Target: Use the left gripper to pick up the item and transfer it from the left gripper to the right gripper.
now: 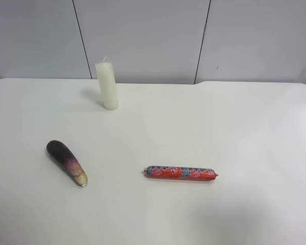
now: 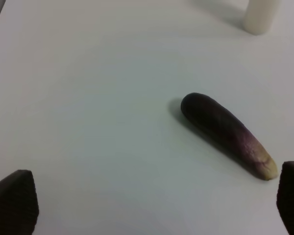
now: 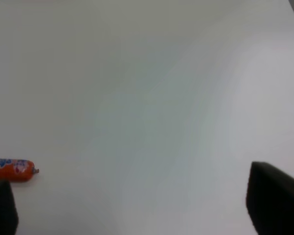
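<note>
White candle (image 1: 106, 85), purple eggplant (image 1: 67, 163), red sausage (image 1: 180, 173) well apart; left hand (image 2: 154, 196), right hand (image 3: 137, 200) wide, empty.

Wrist-view edges cut off the red, blue-patterned sausage stick (image 3: 12, 169) and white wax candle (image 2: 261, 17); left gripper (image 2: 154, 205) and right gripper (image 3: 132, 203) show only 2 fingertips each.

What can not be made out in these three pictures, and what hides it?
- sausage, right wrist view: only one end shows; the frame edge cuts off the rest.
- candle, left wrist view: only its base shows, cut by the frame edge.
- left gripper and right gripper: only dark fingertips show, in the wrist views; the exterior high view shows no arm.
</note>
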### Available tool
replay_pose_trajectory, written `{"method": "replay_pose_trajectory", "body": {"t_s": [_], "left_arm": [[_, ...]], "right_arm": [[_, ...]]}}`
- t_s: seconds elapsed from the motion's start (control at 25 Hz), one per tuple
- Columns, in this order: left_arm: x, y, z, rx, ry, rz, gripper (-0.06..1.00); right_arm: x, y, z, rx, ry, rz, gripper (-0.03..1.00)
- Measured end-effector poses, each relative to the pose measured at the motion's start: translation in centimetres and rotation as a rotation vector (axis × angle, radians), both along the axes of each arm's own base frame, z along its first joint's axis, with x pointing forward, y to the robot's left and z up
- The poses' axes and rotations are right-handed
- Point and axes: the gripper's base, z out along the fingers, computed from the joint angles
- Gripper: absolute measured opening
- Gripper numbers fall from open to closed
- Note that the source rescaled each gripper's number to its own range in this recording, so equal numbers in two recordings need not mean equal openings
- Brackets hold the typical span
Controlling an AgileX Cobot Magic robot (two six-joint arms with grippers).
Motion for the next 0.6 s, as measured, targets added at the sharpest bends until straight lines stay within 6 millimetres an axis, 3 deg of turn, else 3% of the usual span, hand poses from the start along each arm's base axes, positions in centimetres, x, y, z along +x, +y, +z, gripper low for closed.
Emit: {"method": "replay_pose_trajectory", "body": {"t_s": [0.2,0.32,0.6], "left_arm": [[3.7,0.4,3.3,-0.02,0.12,0.005,1.0],[6.7,0.7,4.2,-0.043,0.23,0.013,1.0],[13.1,1.2,2.8,-0.183,0.504,0.103,1.0]], "right_arm": [[0.0,0.0,0.0,0.0,0.0,0.0,1.0],[0.0,0.0,0.0,0.0,0.0,0.0,1.0],[0.0,0.0,0.0,0.0,0.0,0.0,1.0]]}}
